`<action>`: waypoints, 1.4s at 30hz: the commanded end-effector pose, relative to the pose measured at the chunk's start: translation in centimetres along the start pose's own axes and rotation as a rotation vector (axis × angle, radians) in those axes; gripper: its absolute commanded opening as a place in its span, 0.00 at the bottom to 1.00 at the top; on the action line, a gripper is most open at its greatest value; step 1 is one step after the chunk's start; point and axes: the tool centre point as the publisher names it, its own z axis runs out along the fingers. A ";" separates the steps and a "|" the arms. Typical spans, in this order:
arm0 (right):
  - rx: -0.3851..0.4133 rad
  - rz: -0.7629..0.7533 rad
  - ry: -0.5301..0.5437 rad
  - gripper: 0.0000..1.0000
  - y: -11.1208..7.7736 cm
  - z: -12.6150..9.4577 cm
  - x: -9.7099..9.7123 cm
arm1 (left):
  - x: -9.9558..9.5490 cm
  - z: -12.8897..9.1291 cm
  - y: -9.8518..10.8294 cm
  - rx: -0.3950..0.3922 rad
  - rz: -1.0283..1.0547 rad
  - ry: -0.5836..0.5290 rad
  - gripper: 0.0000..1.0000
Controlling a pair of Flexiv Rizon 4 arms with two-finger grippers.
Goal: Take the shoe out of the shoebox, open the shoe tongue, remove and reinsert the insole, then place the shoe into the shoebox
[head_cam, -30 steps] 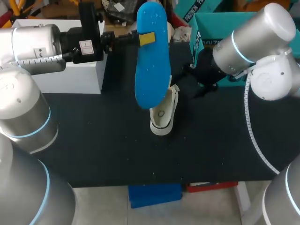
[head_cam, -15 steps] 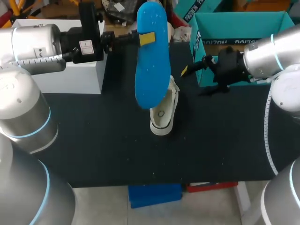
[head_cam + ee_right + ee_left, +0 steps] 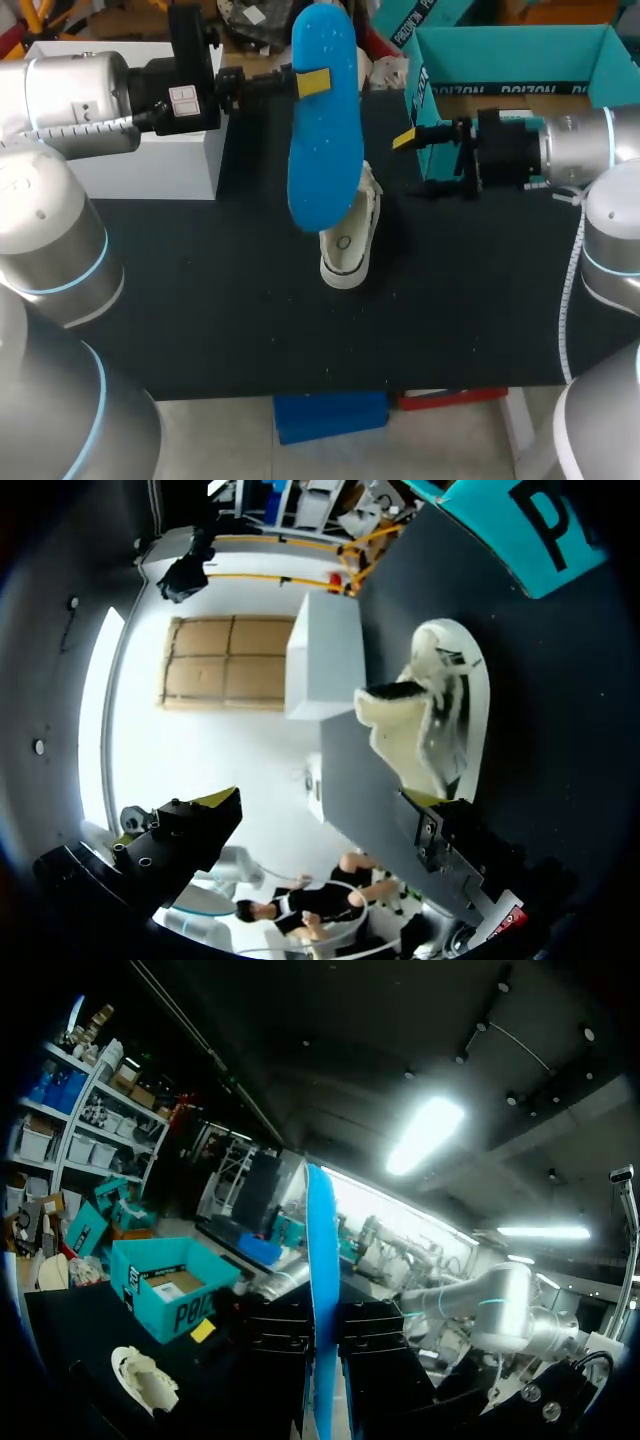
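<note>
Left jaws are clamping the blue insole (image 3: 325,130), which is hanging nearly upright below them, its lower end well above the white shoe (image 3: 350,245) on the table (image 3: 200,290). Right jaws are standing apart beside the teal shoebox (image 3: 510,50), the shoe lying ahead, long axis across their approach. The insole is hiding the shoe's opening from above, and the tongue's position is hard to make out.

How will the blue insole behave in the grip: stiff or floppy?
Probably semi-stiff: the insole, held by the left gripper, hangs nearly straight. Likely light and bendable, since it looks very thin edge-on in the left wrist view.
</note>
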 end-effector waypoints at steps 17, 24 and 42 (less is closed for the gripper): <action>-0.008 0.007 0.116 1.00 -0.2 0.9 -0.1 | -0.3 1.1 1.4 0.014 0.108 0.078 0.00; -0.008 0.007 0.116 1.00 -0.2 0.9 -0.1 | -3.0 2.8 6.5 -0.047 0.367 0.112 0.00; -0.008 0.007 0.116 1.00 -0.2 0.9 -0.1 | -6.5 4.0 9.9 -0.090 0.606 0.125 0.00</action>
